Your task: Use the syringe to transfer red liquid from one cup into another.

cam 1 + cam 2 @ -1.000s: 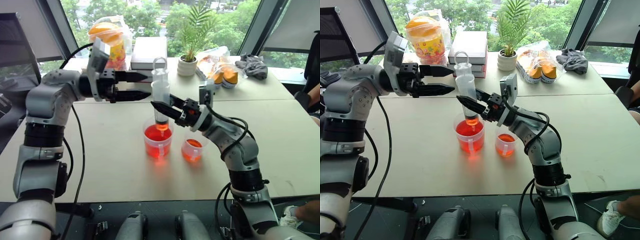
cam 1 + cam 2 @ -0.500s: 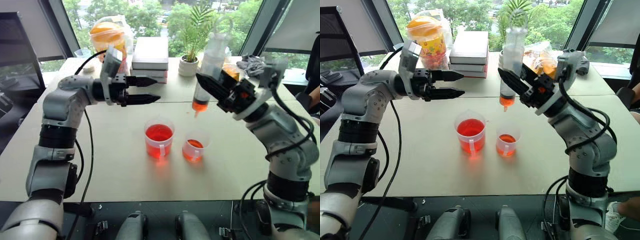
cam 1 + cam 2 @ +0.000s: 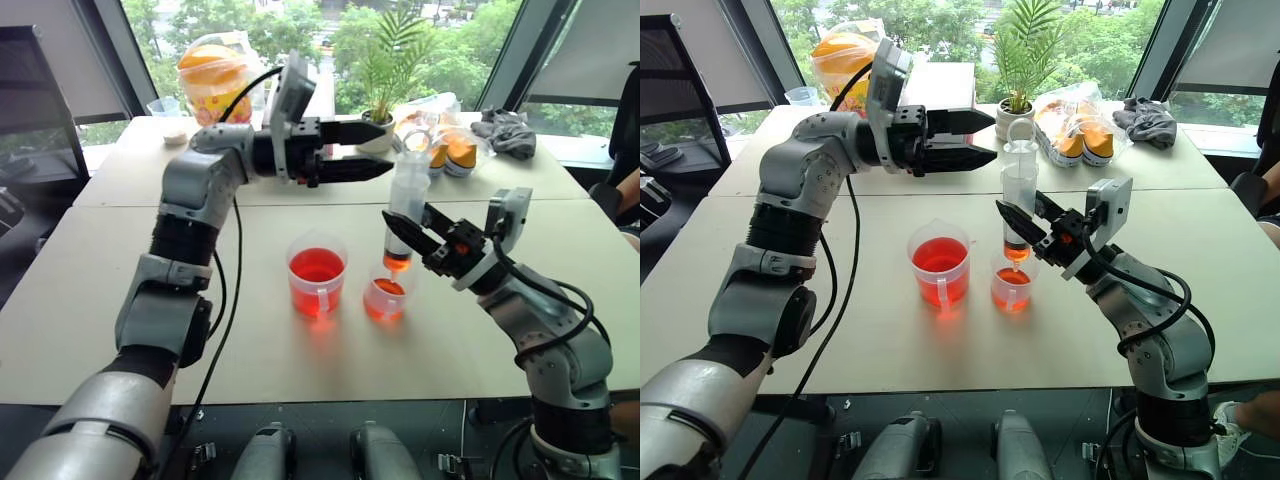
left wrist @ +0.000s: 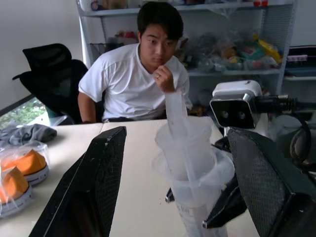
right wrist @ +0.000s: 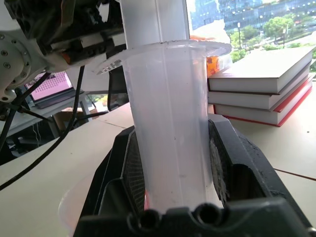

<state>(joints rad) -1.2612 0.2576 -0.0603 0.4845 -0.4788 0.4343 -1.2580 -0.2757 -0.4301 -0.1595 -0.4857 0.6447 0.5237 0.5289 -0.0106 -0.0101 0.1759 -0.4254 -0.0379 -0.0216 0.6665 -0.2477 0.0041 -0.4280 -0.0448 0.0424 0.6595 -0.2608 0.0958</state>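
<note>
I hold the syringe (image 3: 1018,205) upright in my right gripper (image 3: 1028,222), both black fingers clamped tight against the lower part of its clear barrel. Its short orange-red tip points down into the mouth of the smaller cup (image 3: 1011,283), and red liquid (image 3: 1015,249) fills the bottom of the barrel. I cannot tell whether the tip touches the liquid in that cup. The plunger ring stands at the top of the syringe, at about twelve o'clock from my right gripper.

The larger cup (image 3: 940,262) stands on the table (image 3: 840,330) just beside the smaller one, at its nine o'clock, the two apart. It carries more red liquid and a small white strip on its front; I can read no writing on the strip.

My left gripper (image 3: 975,138) hangs in the air with its fingers spread and nothing between them. It points across toward the top of the syringe, which lies at its four o'clock, near but not touching.

Farther back on the table stand a stack of books (image 3: 943,88), a small potted plant (image 3: 1021,60) and a bag with printed packaging (image 3: 845,55) whose lettering is too small to read. In the left wrist view a person in a white shirt (image 4: 136,81) sits beyond the table.
</note>
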